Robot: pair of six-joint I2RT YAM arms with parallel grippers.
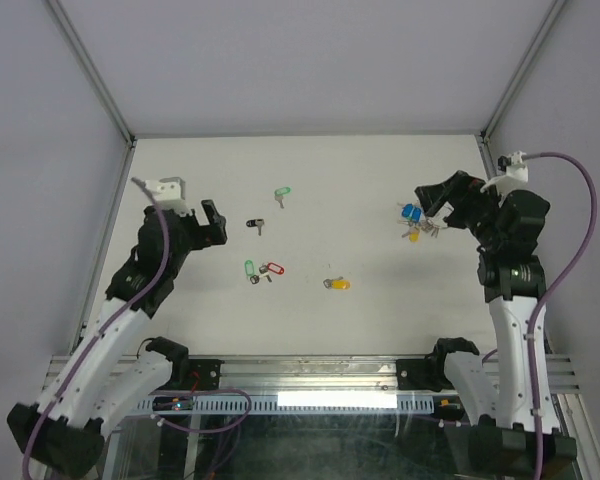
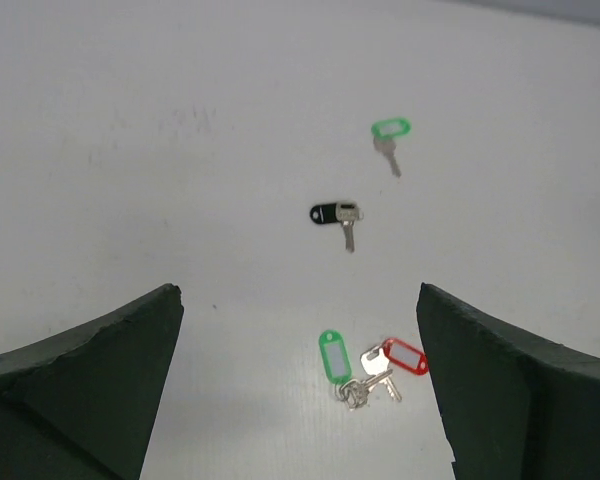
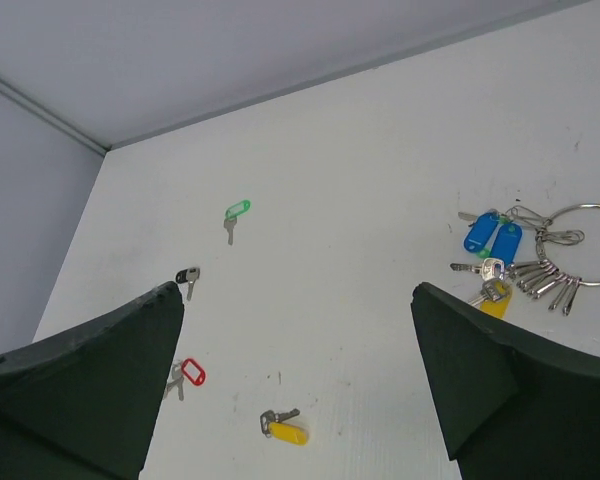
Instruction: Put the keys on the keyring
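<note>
**Q:** State of the left gripper [image 2: 298, 295]?
**A:** Jaws set wide, nothing between them. It hangs over the left part of the table [image 1: 380, 320].

**Q:** And the right gripper [image 3: 295, 290]?
**A:** Also spread wide and holding nothing. In the top view its fingers appear just beside the keyring. That view does not show whether they touch it.

**Q:** Where is the keyring [image 3: 580, 207]?
**A:** Flat on the table, at the right side. The wire ring carries a fan of bare silver keys, 2 blue tags [image 3: 492, 240] and 1 yellow tag [image 3: 495, 303]. In the right wrist view it lies ahead of the finger at the picture's right, and the ring reaches the frame edge.

**Q:** Loose keys?
**A:** 5, all flat on the table and well apart from the keyring.
- A green key [image 1: 282, 194] lies farthest from the arm bases.
- A black key [image 1: 254, 224] lies nearer to the bases, slightly left of the green key.
- A second green key [image 2: 330, 355] and a red key [image 2: 405, 355] lie together, and their metal ends touch.
- A yellow key [image 1: 337, 284] lies alone, right of that pair, between it and the keyring's side of the table.
</note>
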